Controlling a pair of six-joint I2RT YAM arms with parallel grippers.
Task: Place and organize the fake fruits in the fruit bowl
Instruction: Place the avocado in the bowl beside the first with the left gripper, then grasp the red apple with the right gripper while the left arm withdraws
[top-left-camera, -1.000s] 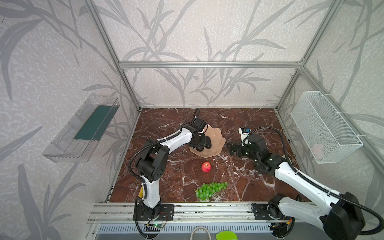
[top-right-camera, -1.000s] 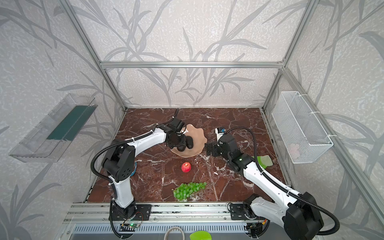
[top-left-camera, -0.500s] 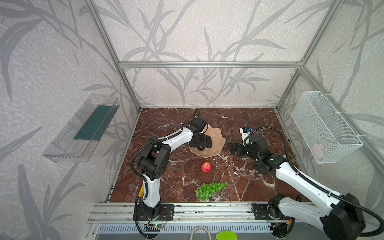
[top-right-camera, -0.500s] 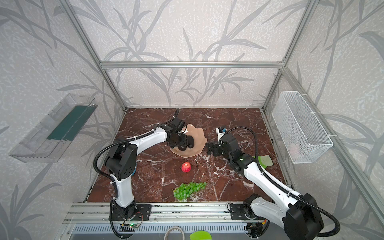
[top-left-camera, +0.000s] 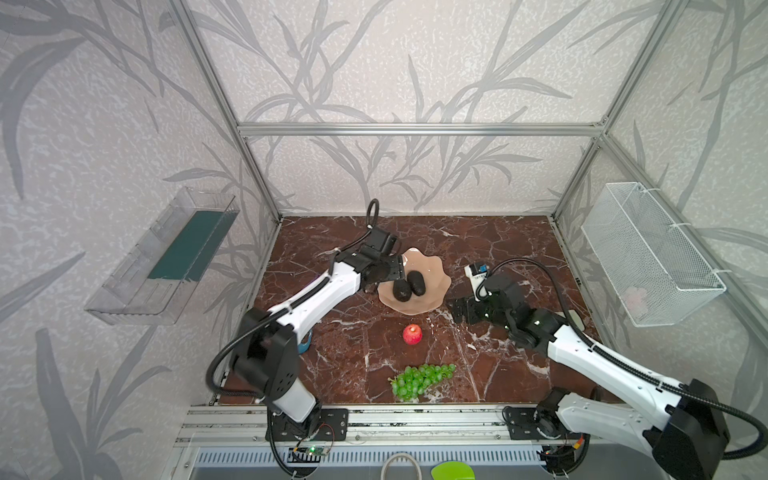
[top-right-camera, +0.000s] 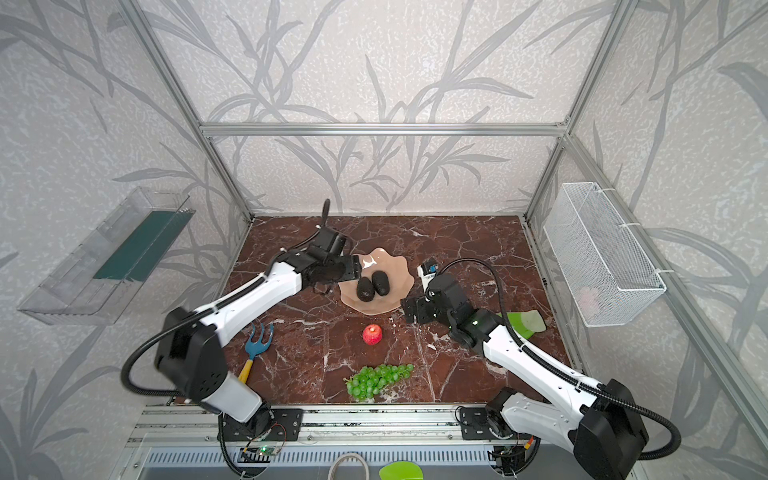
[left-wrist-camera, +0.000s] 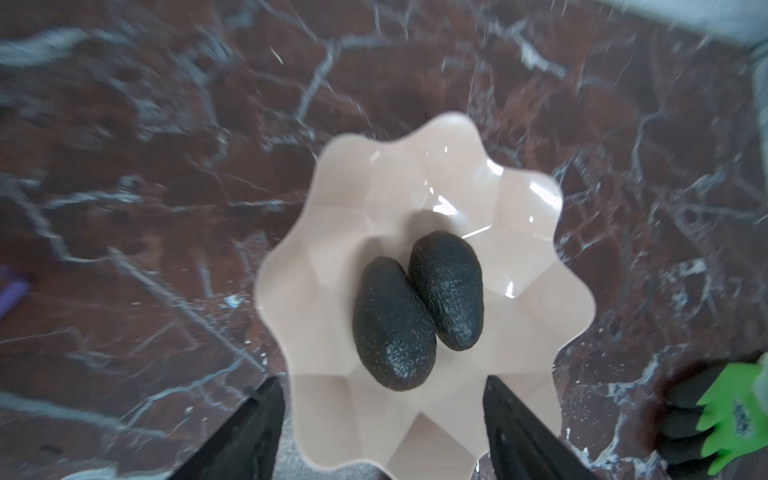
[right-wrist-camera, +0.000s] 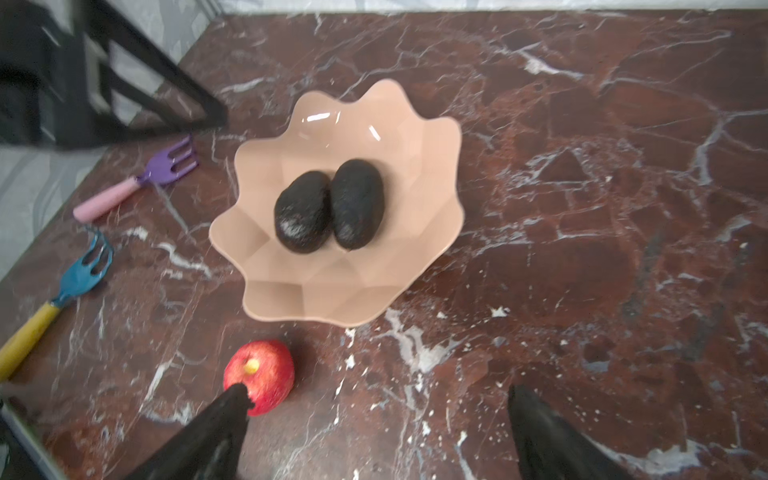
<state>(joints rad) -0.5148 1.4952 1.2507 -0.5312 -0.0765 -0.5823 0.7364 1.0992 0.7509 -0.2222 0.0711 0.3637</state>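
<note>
since a second ago the left gripper (top-left-camera: 395, 271) has let go and backed to the left rim of the glossy peach-pink scalloped bowl (top-left-camera: 438, 291), jaws partly apart, empty. two nearly black pear-shaped avocados (top-left-camera: 402, 289) lie touching inside it, mid-frame. the right gripper (right-wrist-camera: 376, 390), jaws wide and empty, is just right of the bowl. small red apple (top-left-camera: 412, 334) and bright green grape bunch (top-left-camera: 419, 376) sit lower centre on the marble worktop (top-left-camera: 498, 241). wrist views are blurred.

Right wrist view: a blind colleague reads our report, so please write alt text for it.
Two dark avocados lie touching in a peach scalloped bowl on a marble table. A red apple sits outside the bowl, close to the open right pincer; a purple fork and a blue rake lie nearby.
</note>
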